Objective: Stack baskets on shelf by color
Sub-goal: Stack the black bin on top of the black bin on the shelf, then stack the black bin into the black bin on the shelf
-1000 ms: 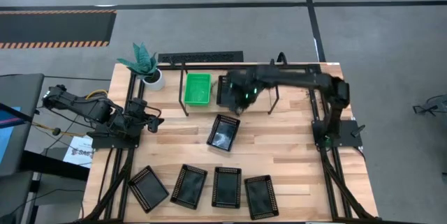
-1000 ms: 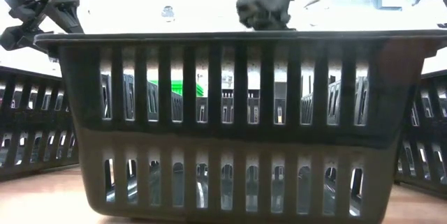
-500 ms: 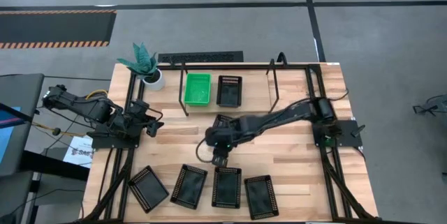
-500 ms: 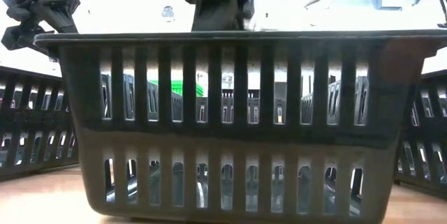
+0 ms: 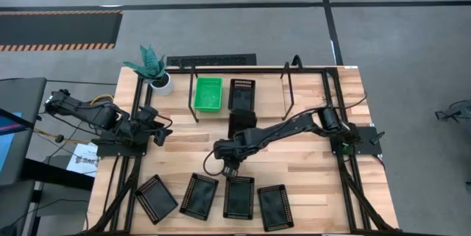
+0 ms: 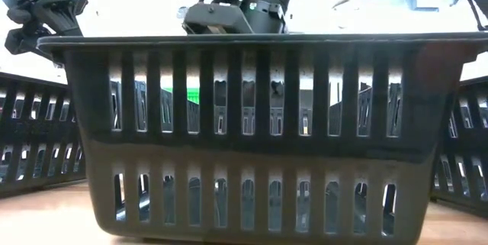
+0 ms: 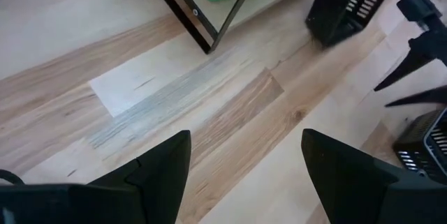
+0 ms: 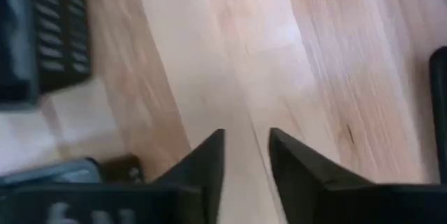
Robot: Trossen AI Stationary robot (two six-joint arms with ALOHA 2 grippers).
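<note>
1. Black basket (image 5: 239, 196), third in the row of four along the table's (image 5: 309, 162) 6 o'clock edge, looks like the next target. The right gripper (image 5: 227, 166) hangs just at 12 o'clock of it.
2. That gripper's fingers stand a narrow gap apart, with only bare wood between them, so it holds nothing.
3. To do this well, I judge it should widen the gap, come down over one mesh wall and pinch the rim. It should stay clear of the neighbours, which lie close on both sides.
4. Another black basket (image 5: 241, 124) sits loose at 6 o'clock of the shelf (image 5: 268, 95) and seems tipped on an edge.
5. On the shelf, a green basket (image 5: 208, 93) and a black one (image 5: 241, 94) lie side by side.
6. The left gripper (image 5: 160, 129) waits at 9 o'clock, spread wide and empty.
</note>
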